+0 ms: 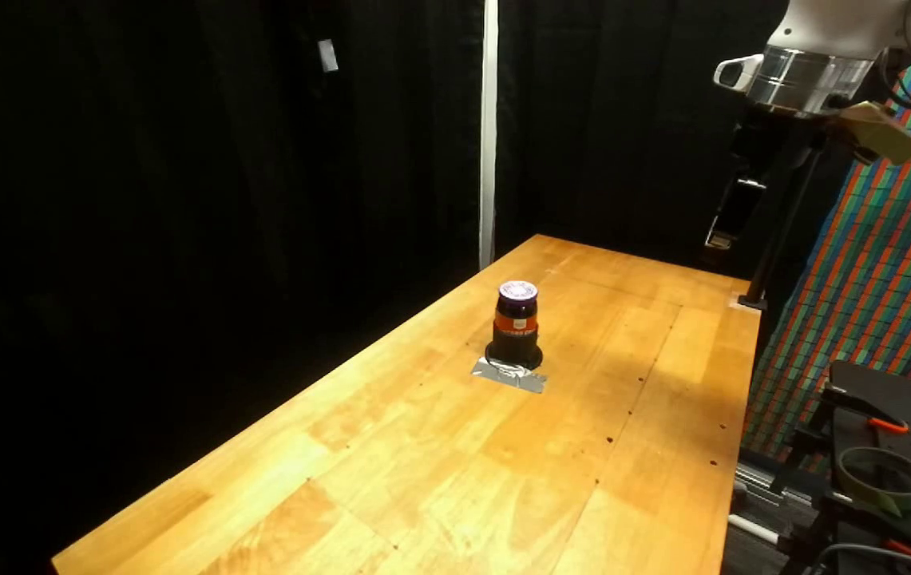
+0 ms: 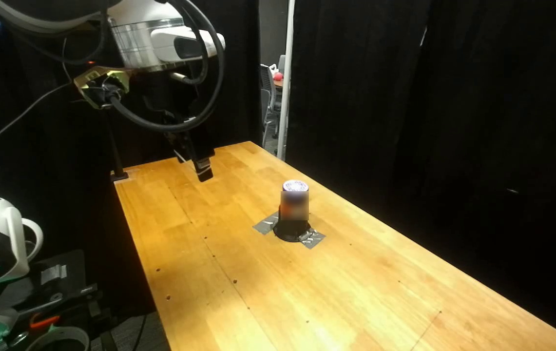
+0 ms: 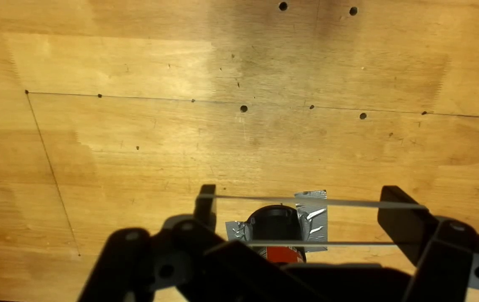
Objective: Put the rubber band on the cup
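Looking down in the wrist view, I see my black gripper (image 3: 302, 212) with its fingers wide apart, a thin pale rubber band (image 3: 357, 204) stretched around them in two strands. Beyond, partly hidden, is the small, dark, orange-labelled cylindrical cup (image 3: 281, 255). In an exterior view, the pale-topped cup stands upright on the light wooden worktop (image 1: 423, 479), well apart from my gripper at the far right. In an exterior view, I hang far left; shiny grey tape strips (image 2: 313, 239) touch the black round base (image 2: 291, 233) at the cup's foot.
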Action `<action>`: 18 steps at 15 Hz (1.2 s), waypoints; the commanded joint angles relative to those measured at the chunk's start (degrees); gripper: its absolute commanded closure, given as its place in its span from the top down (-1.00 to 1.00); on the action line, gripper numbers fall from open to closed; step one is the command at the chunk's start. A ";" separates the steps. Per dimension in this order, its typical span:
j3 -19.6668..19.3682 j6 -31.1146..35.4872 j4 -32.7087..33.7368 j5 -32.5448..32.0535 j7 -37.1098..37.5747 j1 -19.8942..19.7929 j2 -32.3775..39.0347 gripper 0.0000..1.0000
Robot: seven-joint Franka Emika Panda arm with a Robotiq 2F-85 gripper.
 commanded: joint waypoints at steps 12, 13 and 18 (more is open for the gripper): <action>-1.80 8.24 40.75 -12.23 14.56 3.78 44.60 1.00; -2.55 8.45 43.35 -11.64 13.63 4.42 47.26 1.00; -5.80 6.22 54.49 -9.32 11.49 6.83 57.59 1.00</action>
